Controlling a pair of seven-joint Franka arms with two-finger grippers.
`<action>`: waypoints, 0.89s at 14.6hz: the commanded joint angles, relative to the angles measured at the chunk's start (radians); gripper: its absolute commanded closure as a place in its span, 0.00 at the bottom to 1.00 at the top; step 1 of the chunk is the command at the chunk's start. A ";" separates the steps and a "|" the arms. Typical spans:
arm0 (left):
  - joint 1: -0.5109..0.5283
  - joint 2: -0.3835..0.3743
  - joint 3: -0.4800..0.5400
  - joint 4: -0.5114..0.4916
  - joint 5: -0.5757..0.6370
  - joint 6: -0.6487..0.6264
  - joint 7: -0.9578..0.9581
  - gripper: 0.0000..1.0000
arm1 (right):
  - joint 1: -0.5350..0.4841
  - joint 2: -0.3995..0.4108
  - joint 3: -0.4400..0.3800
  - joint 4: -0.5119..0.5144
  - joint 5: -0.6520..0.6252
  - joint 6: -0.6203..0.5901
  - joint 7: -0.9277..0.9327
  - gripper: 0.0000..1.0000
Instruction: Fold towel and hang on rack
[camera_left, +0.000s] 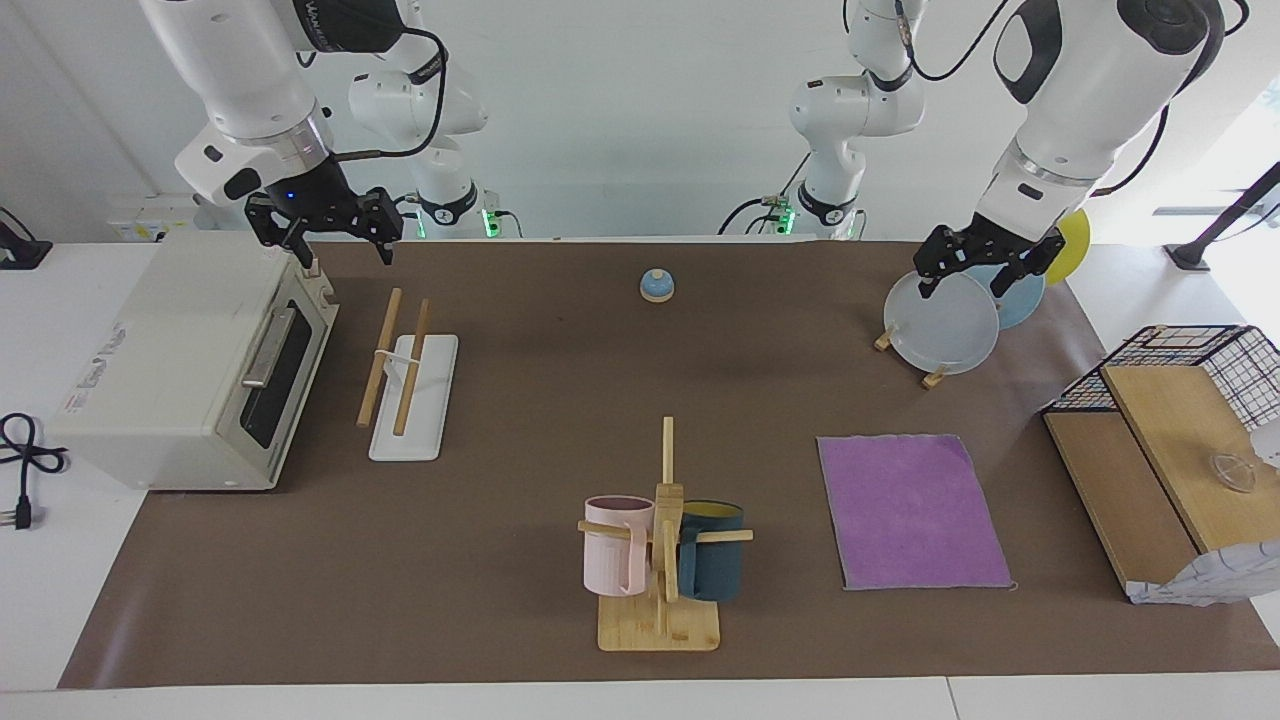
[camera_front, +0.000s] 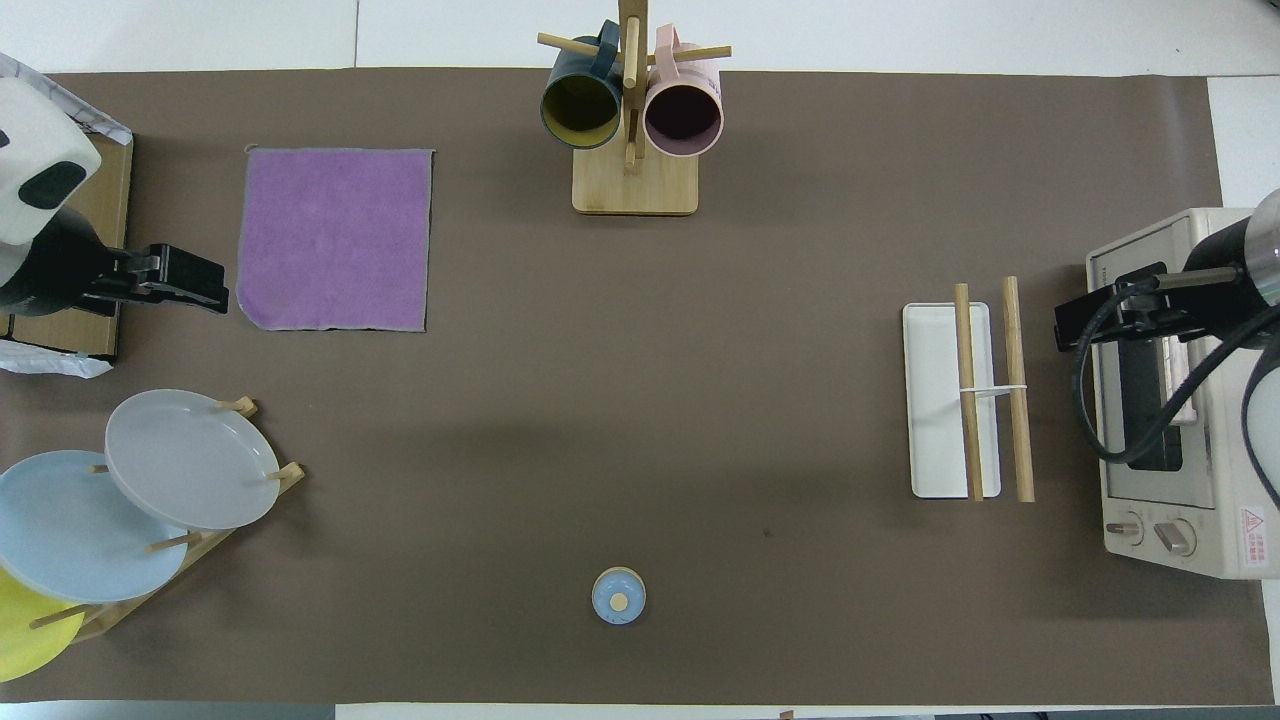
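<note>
A: Where do the rack (camera_left: 412, 385) and towel (camera_left: 910, 512) sit?
B: The rack stands in front of the toaster oven (camera_left: 195, 360); the towel lies flat, purple face up, toward the left arm's end.
A: And the claws?
B: The left gripper (camera_left: 985, 268) hangs spread by the towel; the right gripper (camera_left: 325, 228) is spread over the oven.

Two high opp. cams, same table (camera_left: 500, 600)

Bare mat surrounds the towel (camera_left: 912, 512) on the sides toward the rack (camera_left: 410, 378); between them only the mug tree (camera_left: 662, 540) stands, farther from the robots.
</note>
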 joint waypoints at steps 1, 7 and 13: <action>-0.005 -0.012 0.009 0.005 -0.004 -0.015 0.014 0.00 | -0.007 -0.009 0.006 -0.004 0.002 0.005 -0.026 0.00; 0.004 -0.043 0.009 -0.060 -0.007 0.026 0.013 0.00 | -0.007 -0.009 0.008 -0.004 0.002 0.001 -0.026 0.00; 0.077 0.056 0.010 -0.170 -0.007 0.238 0.002 0.00 | -0.007 -0.012 0.008 -0.005 0.005 0.001 -0.026 0.00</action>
